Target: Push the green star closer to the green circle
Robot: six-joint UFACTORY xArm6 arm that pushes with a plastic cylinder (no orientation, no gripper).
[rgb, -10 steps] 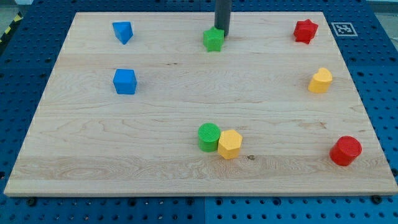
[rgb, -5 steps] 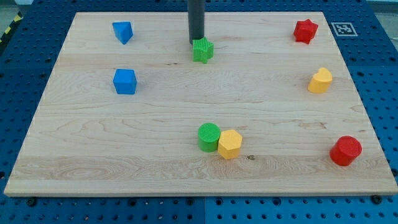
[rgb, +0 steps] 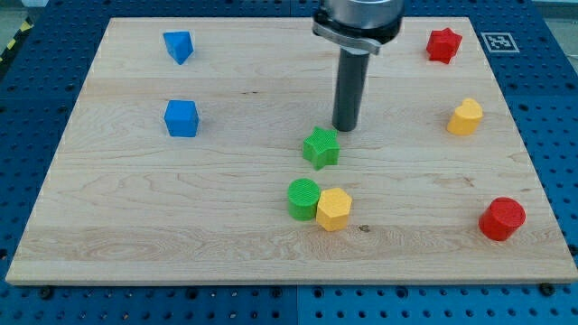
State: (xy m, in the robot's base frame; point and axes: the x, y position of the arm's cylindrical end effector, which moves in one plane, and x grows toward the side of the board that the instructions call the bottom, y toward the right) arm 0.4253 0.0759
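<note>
My tip (rgb: 346, 128) rests on the wooden board (rgb: 117, 235) near its middle, at the end of a straight dark rod that comes down from the view's top. It is a bare rod end with nothing to open or close, and it holds nothing. It stands just beside the green star (rgb: 321, 147), at the star's upper right; whether the two touch I cannot tell, as the gap is too slight to read.

The green star lies near the board's centre, slightly toward the bottom edge. The green circle (rgb: 303, 198) sits just below it, a little to the view's left, close but apart. A yellow hexagonal block (rgb: 333, 208) touches the green circle on its right side.

A blue wedge-like block (rgb: 179, 45) lies near the top-left corner, and a blue cube (rgb: 181, 118) sits below it, near the left edge. A red star (rgb: 443, 44) lies near the top-right corner, a yellow block (rgb: 466, 117) near the right edge, and a red cylinder (rgb: 501, 218) near the bottom-right corner.
</note>
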